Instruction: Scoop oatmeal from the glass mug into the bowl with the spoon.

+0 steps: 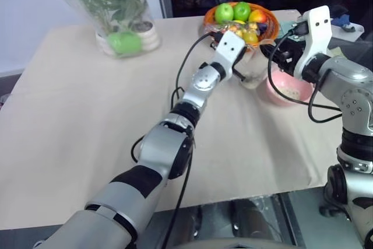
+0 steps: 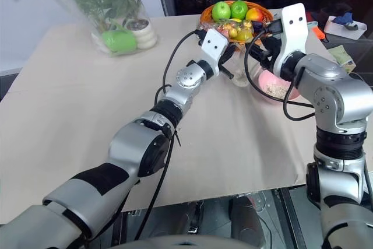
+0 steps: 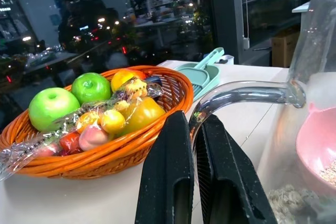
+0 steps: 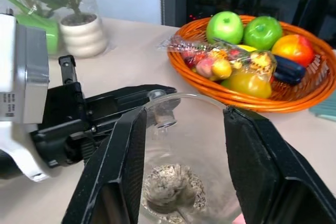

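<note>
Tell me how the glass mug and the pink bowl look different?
The glass mug is see-through, with tall sides and a handle; the pink bowl is solid pink, low and wide, without a handle. The left gripper pinches the mug's handle; nothing holds the bowl. Both hold some oatmeal.

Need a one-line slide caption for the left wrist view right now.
Left pincer shut on the glass mug handle, oatmeal inside, orange fruit basket behind.

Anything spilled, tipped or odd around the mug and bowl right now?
No spill visible. The glass mug is held tilted beside the bowl, oatmeal in its bottom and some flakes in the bowl. Left gripper pinches the mug handle. Odd: right gripper stands open, empty, astride the mug rim.
</note>
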`<state>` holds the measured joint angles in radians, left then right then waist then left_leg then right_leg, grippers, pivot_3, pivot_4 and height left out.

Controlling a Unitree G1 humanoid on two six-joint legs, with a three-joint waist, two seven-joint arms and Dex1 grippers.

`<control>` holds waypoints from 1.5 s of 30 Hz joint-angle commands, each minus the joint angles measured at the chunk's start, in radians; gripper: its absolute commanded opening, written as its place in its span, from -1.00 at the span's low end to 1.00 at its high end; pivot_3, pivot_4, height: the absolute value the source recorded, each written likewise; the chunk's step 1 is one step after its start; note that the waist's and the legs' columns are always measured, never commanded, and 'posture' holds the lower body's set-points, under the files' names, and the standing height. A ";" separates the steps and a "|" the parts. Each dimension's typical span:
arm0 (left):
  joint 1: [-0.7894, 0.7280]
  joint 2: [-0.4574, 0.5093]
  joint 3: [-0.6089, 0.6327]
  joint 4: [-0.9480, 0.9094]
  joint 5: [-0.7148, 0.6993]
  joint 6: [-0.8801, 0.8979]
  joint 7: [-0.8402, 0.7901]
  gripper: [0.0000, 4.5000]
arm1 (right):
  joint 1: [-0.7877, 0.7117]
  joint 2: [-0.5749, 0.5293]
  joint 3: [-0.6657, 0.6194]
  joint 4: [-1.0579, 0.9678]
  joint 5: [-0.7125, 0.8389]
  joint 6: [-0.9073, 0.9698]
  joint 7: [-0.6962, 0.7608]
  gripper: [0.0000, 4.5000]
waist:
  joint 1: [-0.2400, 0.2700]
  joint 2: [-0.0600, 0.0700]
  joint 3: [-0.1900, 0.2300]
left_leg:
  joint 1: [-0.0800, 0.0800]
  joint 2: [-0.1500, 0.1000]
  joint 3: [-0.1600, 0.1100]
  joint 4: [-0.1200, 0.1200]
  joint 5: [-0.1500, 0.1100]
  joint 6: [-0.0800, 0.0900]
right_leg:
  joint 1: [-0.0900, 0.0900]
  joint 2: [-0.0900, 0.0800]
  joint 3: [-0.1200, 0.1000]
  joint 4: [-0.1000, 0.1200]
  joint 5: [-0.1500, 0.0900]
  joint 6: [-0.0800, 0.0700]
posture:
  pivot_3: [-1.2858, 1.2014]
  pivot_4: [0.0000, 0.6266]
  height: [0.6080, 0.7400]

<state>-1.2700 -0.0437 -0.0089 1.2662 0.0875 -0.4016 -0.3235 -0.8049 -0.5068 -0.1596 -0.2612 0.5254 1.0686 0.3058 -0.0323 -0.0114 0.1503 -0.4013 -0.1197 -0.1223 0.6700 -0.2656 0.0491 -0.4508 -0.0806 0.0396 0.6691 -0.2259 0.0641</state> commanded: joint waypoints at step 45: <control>-0.035 0.057 -0.095 -0.079 0.157 -0.082 0.361 -1.00 | -0.201 0.395 -0.344 -0.054 0.001 0.339 -0.444 -0.68 | -0.009 0.000 0.000 | 0.000 0.000 0.002 0.000 0.000 0.000 | -0.004 0.000 0.003 0.006 0.000 0.000 | 0.03 -0.52 1.00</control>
<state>-1.2707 0.0122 -0.1088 1.2646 0.2518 -0.4414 0.0250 -0.9788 -0.1118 -0.5086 -0.2950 0.5229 1.4131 -0.1397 -0.0412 -0.0110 0.1501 -0.4013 -0.1200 -0.1202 0.6704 -0.2655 0.0490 -0.4544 -0.0808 0.0423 0.6748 -0.2260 0.0641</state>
